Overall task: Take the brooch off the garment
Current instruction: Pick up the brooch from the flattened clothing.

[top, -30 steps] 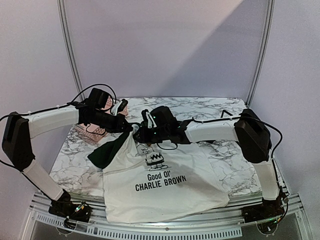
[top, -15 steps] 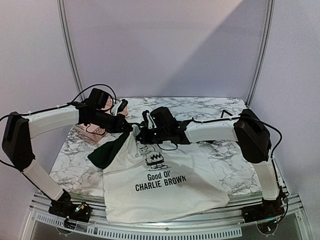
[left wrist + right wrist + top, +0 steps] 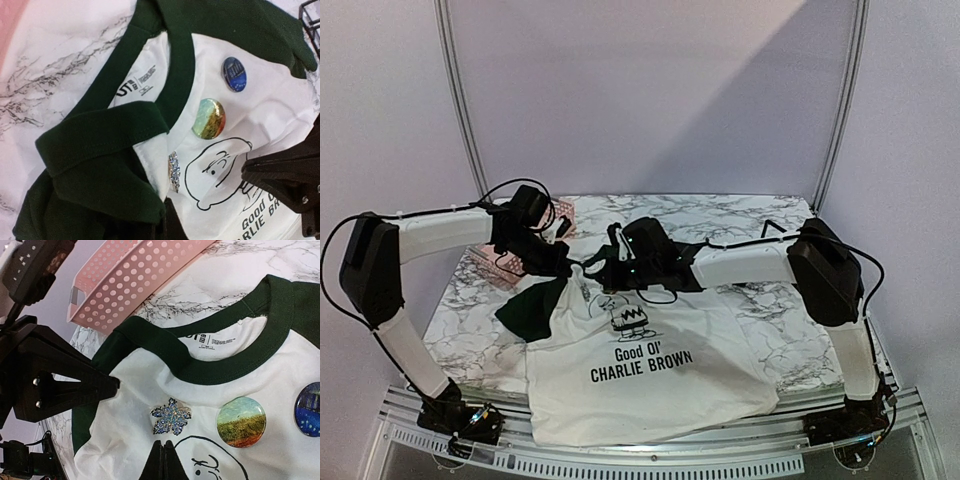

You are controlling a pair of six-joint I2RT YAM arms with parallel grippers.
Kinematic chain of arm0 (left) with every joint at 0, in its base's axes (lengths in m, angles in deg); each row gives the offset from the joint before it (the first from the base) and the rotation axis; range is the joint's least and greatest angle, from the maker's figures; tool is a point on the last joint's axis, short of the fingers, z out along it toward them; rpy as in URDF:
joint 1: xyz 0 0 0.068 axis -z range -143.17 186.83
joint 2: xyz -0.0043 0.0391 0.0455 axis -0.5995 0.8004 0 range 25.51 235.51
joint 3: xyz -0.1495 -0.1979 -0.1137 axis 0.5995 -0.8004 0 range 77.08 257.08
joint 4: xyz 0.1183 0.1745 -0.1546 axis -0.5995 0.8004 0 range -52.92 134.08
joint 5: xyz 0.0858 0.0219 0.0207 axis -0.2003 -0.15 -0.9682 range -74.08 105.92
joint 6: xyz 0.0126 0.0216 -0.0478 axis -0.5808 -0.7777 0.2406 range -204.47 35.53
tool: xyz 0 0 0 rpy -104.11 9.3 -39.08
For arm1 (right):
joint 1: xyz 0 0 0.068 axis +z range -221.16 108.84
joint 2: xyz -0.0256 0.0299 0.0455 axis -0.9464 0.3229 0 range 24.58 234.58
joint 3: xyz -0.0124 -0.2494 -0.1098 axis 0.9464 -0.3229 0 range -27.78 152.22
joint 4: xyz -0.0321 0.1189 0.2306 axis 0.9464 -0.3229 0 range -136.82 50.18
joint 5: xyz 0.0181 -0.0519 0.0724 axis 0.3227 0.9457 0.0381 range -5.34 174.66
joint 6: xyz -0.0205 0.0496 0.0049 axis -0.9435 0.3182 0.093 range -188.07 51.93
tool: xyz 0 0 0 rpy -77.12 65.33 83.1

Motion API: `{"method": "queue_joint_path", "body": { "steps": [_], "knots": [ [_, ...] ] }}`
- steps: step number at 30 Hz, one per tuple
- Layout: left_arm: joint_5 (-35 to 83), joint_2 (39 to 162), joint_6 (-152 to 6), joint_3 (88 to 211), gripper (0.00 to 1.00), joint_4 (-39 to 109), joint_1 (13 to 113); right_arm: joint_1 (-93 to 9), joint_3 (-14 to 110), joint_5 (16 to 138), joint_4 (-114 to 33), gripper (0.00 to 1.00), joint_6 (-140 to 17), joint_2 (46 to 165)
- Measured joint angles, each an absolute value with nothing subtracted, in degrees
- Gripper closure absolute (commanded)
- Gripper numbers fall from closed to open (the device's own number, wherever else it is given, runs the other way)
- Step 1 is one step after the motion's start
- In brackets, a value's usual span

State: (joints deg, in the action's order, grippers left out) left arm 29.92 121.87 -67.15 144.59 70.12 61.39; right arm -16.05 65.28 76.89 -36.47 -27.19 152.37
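Observation:
The garment (image 3: pixel 650 370), a white T-shirt with dark green sleeves and collar, lies on the marble table. The brooch (image 3: pixel 171 419), a blue sparkly leaf shape, is pinned below the collar; the left wrist view shows it edge-on (image 3: pixel 174 171). My right gripper (image 3: pixel 162 447) is shut, its tips in the air above the shirt, near the brooch. My left gripper (image 3: pixel 116 385) is shut on the shirt's fabric at the left of the brooch, by the shoulder. Both grippers meet near the collar in the top view, left (image 3: pixel 563 265) and right (image 3: pixel 608 272).
Two round badges are pinned to the right of the brooch, a landscape one (image 3: pixel 241 422) and a dark blue one (image 3: pixel 309 409). A pink perforated basket (image 3: pixel 135 275) stands at the back left of the table (image 3: pixel 770 310), behind the left arm.
My left arm has swung in and lowered, and the shirt's shoulder it holds has come down a little. The right gripper has stayed near the collar.

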Motion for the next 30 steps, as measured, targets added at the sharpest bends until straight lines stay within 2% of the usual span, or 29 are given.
{"method": "queue_joint_path", "body": {
  "steps": [1, 3, 5, 10, 18, 30],
  "knots": [
    [29.5, 122.2, -67.1, 144.6, 1.00, 70.6, 61.4, -16.0, 65.1, 76.9, -36.4, 1.00, -27.3, 152.4],
    [29.4, 122.3, -67.2, 144.6, 1.00, 71.3, 61.4, -16.0, 64.8, 76.9, -36.4, 0.88, -27.7, 152.4],
    [30.1, 122.2, -67.3, 144.6, 1.00, 71.2, 61.4, -16.0, 64.8, 76.9, -36.4, 0.80, -27.9, 152.4],
    [35.1, 121.3, -67.6, 144.5, 1.00, 69.7, 61.4, -15.7, 64.8, 77.9, -36.9, 0.70, -30.1, 152.4],
    [43.1, 117.2, -68.3, 143.3, 1.00, 65.6, 61.4, -15.0, 64.5, 78.5, -37.5, 0.62, -31.2, 152.4],
    [44.2, 117.2, -68.4, 143.1, 1.00, 65.2, 61.4, -14.3, 63.6, 77.2, -36.3, 0.56, -31.6, 152.4]
  ]
}}
